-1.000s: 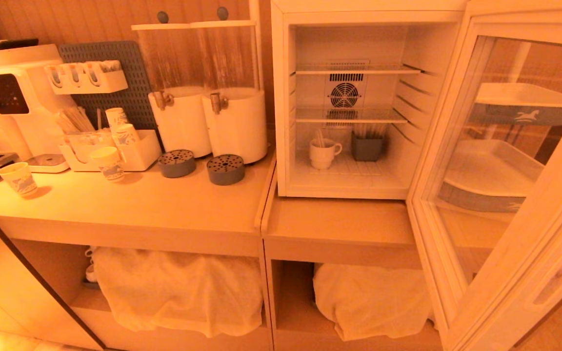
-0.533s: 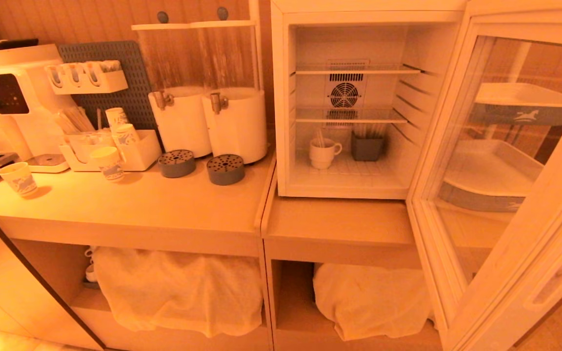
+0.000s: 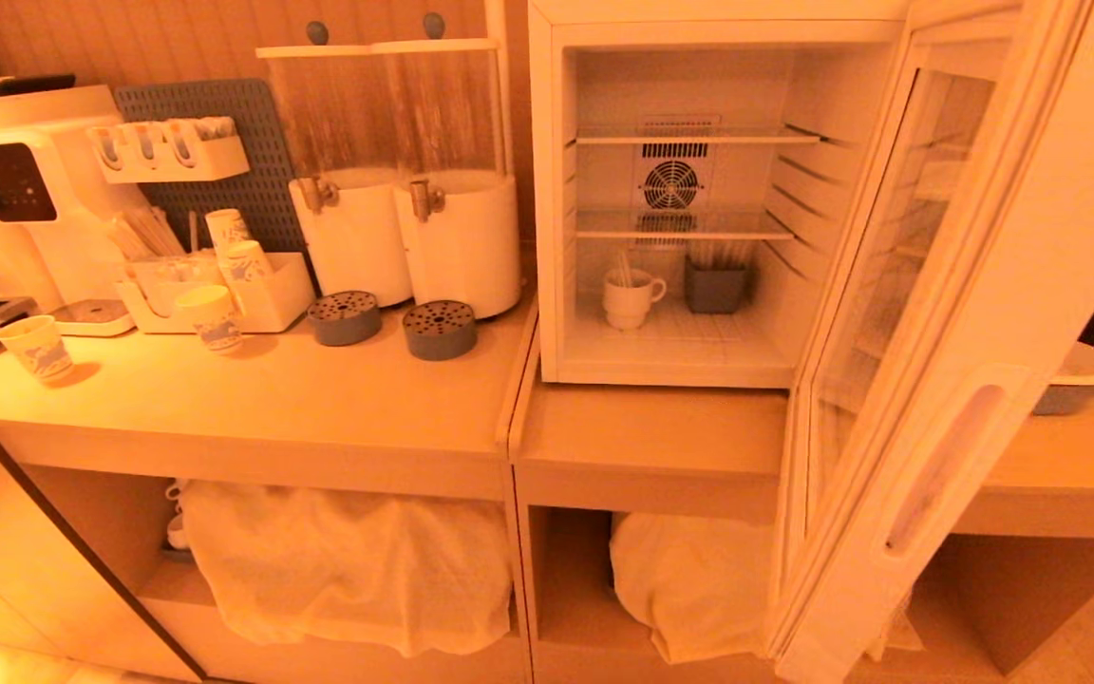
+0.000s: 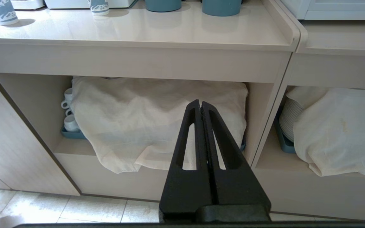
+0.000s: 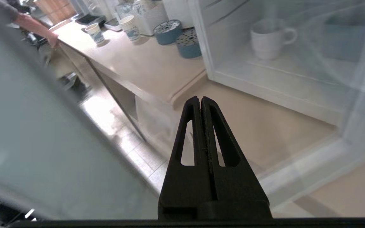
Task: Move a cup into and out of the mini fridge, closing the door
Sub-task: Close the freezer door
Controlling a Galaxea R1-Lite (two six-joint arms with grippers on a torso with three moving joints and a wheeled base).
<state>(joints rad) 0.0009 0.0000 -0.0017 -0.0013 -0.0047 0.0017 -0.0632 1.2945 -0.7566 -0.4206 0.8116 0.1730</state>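
The white cup (image 3: 630, 296) stands on the floor of the mini fridge (image 3: 547, 190), beside a grey box (image 3: 715, 287). The glass door (image 3: 1003, 313) hangs partly open at the fridge's right. Neither gripper shows in the head view. In the right wrist view my right gripper (image 5: 200, 98) is shut and empty, on the outer side of the door, and the cup (image 5: 268, 38) shows through the glass. My left gripper (image 4: 200, 103) is shut and empty, parked low in front of the cloth-covered shelf (image 4: 157, 117).
Paper cups (image 3: 34, 347), two white dispensers (image 3: 457, 242) with grey drip trays (image 3: 439, 330) and a drink machine (image 3: 15, 180) fill the counter left of the fridge. Cloth-covered crockery (image 3: 348, 560) sits on the shelves below. A person's hand (image 5: 40, 30) reaches over the counter's far end.
The door has swung from wide open towards the fridge, now standing about half open. The cup has not moved.
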